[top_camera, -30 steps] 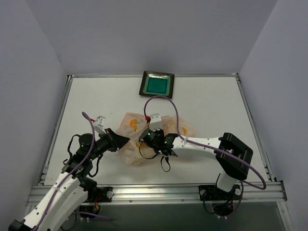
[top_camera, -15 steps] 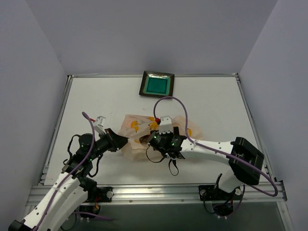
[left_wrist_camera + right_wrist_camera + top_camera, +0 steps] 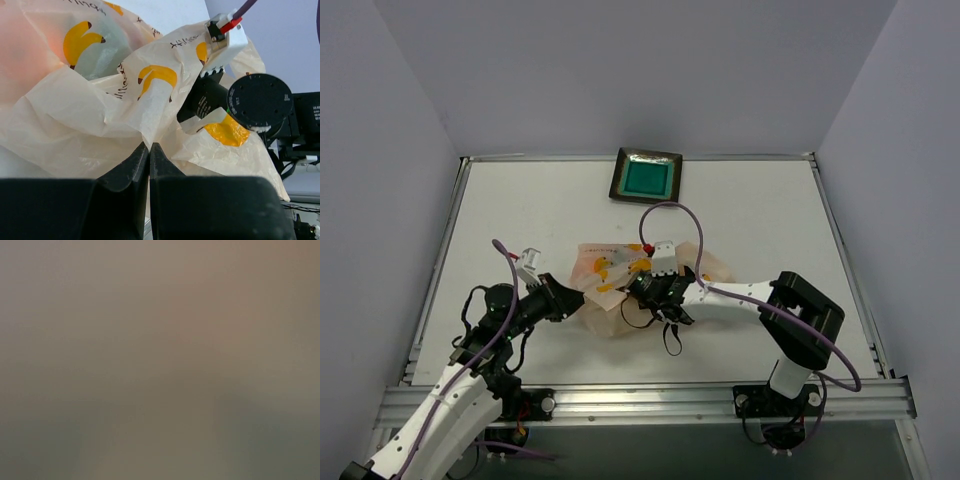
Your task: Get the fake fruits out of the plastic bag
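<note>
The plastic bag (image 3: 603, 310), pale peach with yellow banana prints, lies crumpled at the table's middle. My left gripper (image 3: 576, 298) is shut on a fold of its left edge, and the left wrist view shows the black fingers (image 3: 135, 165) pinching the film (image 3: 75, 125). My right gripper (image 3: 632, 284) reaches into the bag from the right, its fingers hidden by plastic. Its wrist body (image 3: 260, 102) shows in the left wrist view. The right wrist view is a blurred tan haze. The fake fruits are hidden; only an orange-pink glow (image 3: 20, 55) shows through the film.
A square dark tray with a teal centre (image 3: 646, 177) sits at the table's far edge. A purple cable (image 3: 692, 235) loops over the right arm above the bag. Raised rails run along the table's left and right edges.
The right wrist swung right, then came back left and deeper into the bag. The left arm drew slightly toward the near edge, still pinching the bag, and the bag's folds shifted.
</note>
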Motion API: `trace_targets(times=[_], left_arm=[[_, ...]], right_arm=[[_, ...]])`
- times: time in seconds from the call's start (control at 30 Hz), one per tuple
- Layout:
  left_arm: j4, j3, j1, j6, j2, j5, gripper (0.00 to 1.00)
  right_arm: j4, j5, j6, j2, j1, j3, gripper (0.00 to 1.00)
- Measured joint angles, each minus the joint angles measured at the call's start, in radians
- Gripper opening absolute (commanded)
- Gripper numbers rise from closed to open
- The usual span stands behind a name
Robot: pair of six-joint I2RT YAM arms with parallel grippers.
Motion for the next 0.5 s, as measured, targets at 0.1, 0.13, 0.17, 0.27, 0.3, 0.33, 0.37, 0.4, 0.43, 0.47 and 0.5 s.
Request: trace_targets(times=[0.1, 0.13, 0.17, 0.27, 0.3, 0.33, 0.37, 0.4, 0.43, 0.47, 0.5], left_arm=[[-0.006, -0.007, -0.001, 0.001, 0.000, 0.000, 0.02], [-0.006, -0.008, -0.001, 0.002, 0.000, 0.000, 0.02], [-0.009, -0.008, -0.001, 0.002, 0.000, 0.000, 0.02], [-0.024, -0.008, -0.001, 0.006, 0.000, 0.000, 0.02], [-0.029, -0.008, -0.001, 0.010, 0.000, 0.000, 0.02], [-0.035, -0.008, -0.001, 0.013, 0.002, 0.000, 0.02], [-0.039, -0.008, -0.001, 0.016, 0.004, 0.000, 0.02], [-0.043, -0.008, -0.001, 0.017, 0.006, 0.000, 0.02], [-0.046, -0.008, -0.001, 0.019, 0.010, 0.000, 0.02], [-0.049, -0.008, -0.001, 0.020, 0.013, 0.001, 0.02], [-0.052, -0.008, -0.001, 0.021, 0.015, 0.001, 0.02]], right_arm=[[0.045, -0.005, -0.022, 0.020, -0.028, 0.000, 0.91], [0.069, -0.014, -0.031, 0.022, -0.037, -0.003, 0.88], [0.100, -0.027, -0.039, 0.021, -0.051, -0.008, 0.86], [0.187, -0.048, -0.056, 0.021, -0.077, -0.037, 0.76], [0.210, -0.052, -0.060, 0.021, -0.083, -0.048, 0.65], [0.234, -0.055, -0.067, 0.019, -0.088, -0.065, 0.60], [0.254, -0.059, -0.071, 0.014, -0.091, -0.082, 0.46], [0.269, -0.063, -0.076, 0.005, -0.092, -0.100, 0.42], [0.283, -0.066, -0.075, -0.009, -0.092, -0.119, 0.41], [0.292, -0.072, -0.074, -0.032, -0.092, -0.138, 0.37], [0.293, -0.080, -0.075, -0.061, -0.091, -0.158, 0.35]])
